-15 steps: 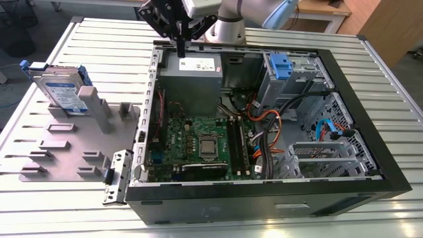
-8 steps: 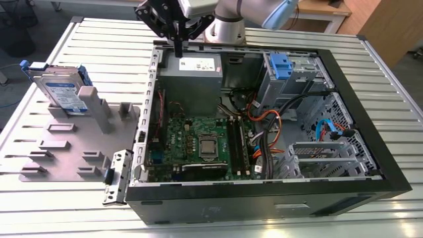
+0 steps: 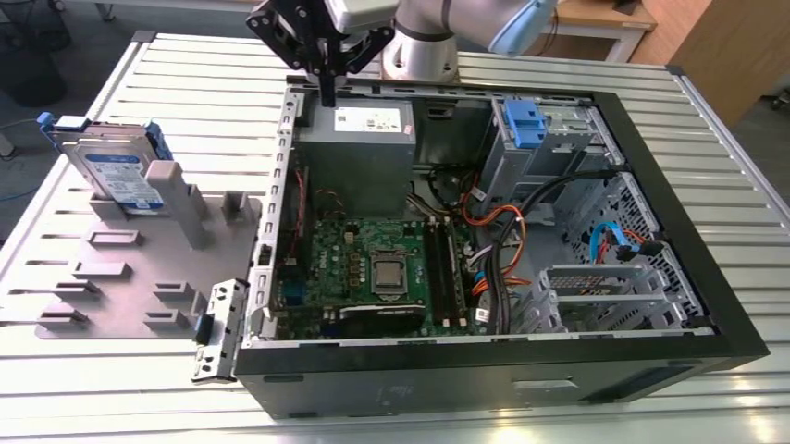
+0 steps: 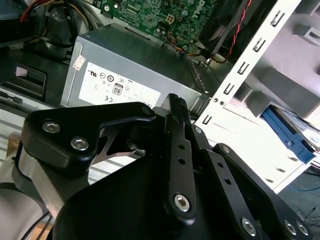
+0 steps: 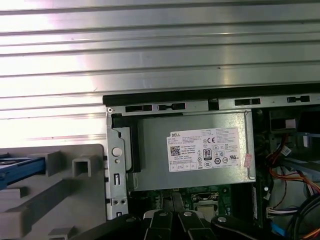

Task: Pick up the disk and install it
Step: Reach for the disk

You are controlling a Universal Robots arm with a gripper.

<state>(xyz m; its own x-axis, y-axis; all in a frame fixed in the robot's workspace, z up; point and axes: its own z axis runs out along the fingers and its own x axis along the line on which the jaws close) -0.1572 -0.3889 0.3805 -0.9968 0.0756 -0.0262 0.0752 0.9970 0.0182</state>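
The fingers [image 3: 328,92] are pressed together into one thin dark blade and carry nothing. They point straight down from the gripper [image 3: 329,104], which hangs above the case [image 3: 494,368], over the power supply [image 3: 358,139] in one corner of it, and touches nothing. A narrow, empty grip held that high suits travel over the case walls, I judge, rather than a grasp.

Outside the case, well apart from it on the exterior view's left, the disk [image 3: 114,171] stands on edge in a grey holder [image 3: 136,277]. It has blue rails on its sides and its label faces outward. Standing upright like that, it offers its flat faces to a grip from above.

Inside the case, on the side away from the holder, sits a blue latch [image 3: 524,125] on a metal cage; the disk probably belongs in the open, slotted cage at the near right, by the blue cable. Holder and case both rest on a slatted metal surface [image 3: 185,83]. The disk is untouched, so the pick-up has not begun.
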